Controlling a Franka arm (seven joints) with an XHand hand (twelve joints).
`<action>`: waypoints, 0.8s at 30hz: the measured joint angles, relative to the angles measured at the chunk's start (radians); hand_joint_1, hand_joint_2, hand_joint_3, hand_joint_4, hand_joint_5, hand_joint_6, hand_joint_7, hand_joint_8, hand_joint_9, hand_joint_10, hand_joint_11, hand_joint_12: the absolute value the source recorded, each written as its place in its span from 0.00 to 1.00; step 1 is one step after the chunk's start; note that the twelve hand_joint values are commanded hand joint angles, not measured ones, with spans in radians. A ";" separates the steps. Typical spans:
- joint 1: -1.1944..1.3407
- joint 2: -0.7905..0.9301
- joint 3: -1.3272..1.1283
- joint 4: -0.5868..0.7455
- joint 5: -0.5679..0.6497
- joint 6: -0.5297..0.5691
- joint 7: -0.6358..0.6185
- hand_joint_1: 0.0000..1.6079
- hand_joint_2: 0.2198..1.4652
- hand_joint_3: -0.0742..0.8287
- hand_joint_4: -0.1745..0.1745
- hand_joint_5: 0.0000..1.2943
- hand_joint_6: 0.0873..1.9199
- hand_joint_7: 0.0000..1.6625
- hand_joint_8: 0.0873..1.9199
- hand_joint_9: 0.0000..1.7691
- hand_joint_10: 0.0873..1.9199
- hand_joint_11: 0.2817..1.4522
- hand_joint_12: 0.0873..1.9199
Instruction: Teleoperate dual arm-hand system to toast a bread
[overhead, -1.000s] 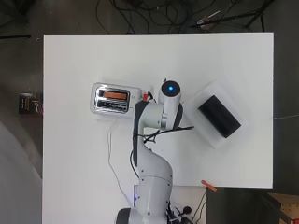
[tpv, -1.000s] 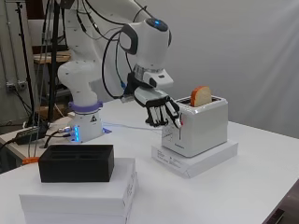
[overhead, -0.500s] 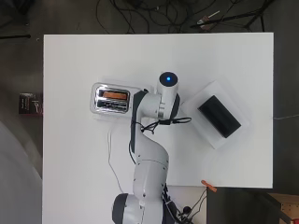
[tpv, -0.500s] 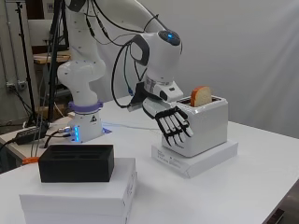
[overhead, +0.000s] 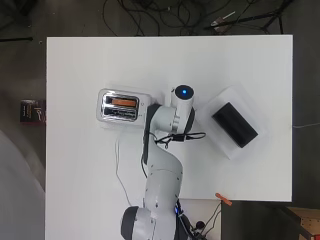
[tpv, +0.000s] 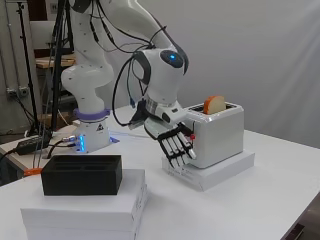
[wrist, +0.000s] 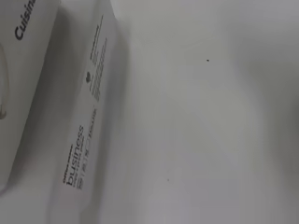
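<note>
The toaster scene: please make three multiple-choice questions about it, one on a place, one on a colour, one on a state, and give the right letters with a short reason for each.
1. Where does the toaster stand?
A. on a flat white box
B. directly on the floor
C. on top of the black box

2. What colour is the box on the white stack near the arm's base?
A. red
B. black
C. yellow

3. How does the bread slice sit in the toaster?
A. lying flat on the table
B. held in the hand
C. in a slot, its top sticking out above it

Answers:
1 A: the side view shows a flat white box under the toaster.
2 B: it is black in both the overhead and the side view.
3 C: its rounded top shows above the toaster, while the hand points downward at the toaster's end, holding nothing.
</note>
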 joint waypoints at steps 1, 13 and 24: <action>-0.002 -0.001 0.001 -0.014 0.000 0.006 -0.001 0.00 0.64 0.08 0.58 0.18 0.00 0.26 0.00 0.26 0.00 0.16 0.00; -0.020 0.021 0.015 -0.111 -0.058 0.149 0.025 0.08 0.57 0.08 0.50 0.09 0.00 0.10 0.00 0.11 0.00 0.08 0.00; -0.049 -0.051 0.029 0.031 0.058 0.028 0.004 0.05 0.71 0.09 0.52 0.15 0.00 0.22 0.00 0.23 0.00 0.13 0.00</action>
